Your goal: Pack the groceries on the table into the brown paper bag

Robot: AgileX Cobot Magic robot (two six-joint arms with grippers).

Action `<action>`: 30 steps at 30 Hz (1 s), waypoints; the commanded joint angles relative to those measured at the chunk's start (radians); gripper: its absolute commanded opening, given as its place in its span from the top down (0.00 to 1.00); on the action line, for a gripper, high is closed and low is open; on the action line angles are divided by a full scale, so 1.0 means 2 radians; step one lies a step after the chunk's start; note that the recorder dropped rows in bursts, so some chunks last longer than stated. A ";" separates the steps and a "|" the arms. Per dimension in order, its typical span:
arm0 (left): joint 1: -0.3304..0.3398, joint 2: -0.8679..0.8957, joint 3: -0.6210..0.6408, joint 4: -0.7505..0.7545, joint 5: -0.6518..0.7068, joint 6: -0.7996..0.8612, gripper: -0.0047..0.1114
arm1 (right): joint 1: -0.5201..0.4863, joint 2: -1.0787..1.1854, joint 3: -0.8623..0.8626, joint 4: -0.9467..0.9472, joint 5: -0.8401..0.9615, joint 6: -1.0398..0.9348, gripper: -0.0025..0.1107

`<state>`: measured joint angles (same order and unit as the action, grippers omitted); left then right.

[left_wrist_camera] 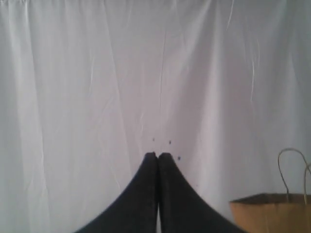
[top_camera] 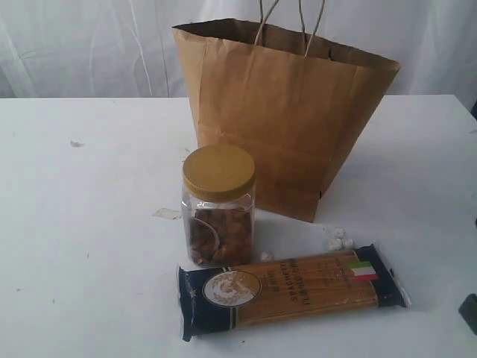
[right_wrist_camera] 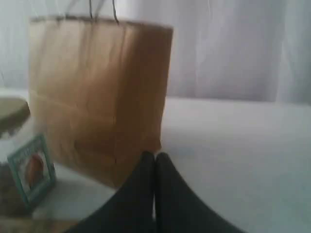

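Note:
The brown paper bag (top_camera: 287, 123) stands upright and open at the back middle of the white table (top_camera: 82, 224), its cord handles up. In front of it stands the gold-lidded clear jar (top_camera: 218, 205). The long navy-ended spaghetti pack (top_camera: 292, 289) lies flat near the front edge. My left gripper (left_wrist_camera: 158, 155) is shut on nothing and faces the curtain, with the bag's top (left_wrist_camera: 272, 211) off to one side. My right gripper (right_wrist_camera: 155, 155) is shut and empty, well above the table, off to the front right of the bag (right_wrist_camera: 97, 92) and the jar (right_wrist_camera: 19, 160). The other groceries are out of view.
Tiny white pellets (top_camera: 337, 239) lie between the bag and the spaghetti pack. A white curtain (top_camera: 82, 45) hangs behind the table. A dark piece of the right arm (top_camera: 469, 312) shows at the right edge of the exterior view.

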<state>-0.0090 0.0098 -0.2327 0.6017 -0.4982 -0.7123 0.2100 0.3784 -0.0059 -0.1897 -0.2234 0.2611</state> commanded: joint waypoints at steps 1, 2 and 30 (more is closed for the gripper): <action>-0.002 0.038 -0.087 -0.002 0.081 -0.031 0.96 | -0.001 -0.003 0.003 -0.001 0.091 0.002 0.98; -0.002 0.054 -0.109 -0.002 0.104 -0.042 0.96 | -0.001 -0.003 0.003 -0.001 0.085 0.002 0.98; -0.002 0.648 -0.279 0.293 0.376 -0.095 0.96 | -0.001 -0.003 0.003 -0.001 0.083 0.003 0.98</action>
<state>-0.0090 1.3015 -0.7905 1.2366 0.1931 -0.9559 0.2100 0.3784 -0.0017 -0.1897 -0.0562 0.2627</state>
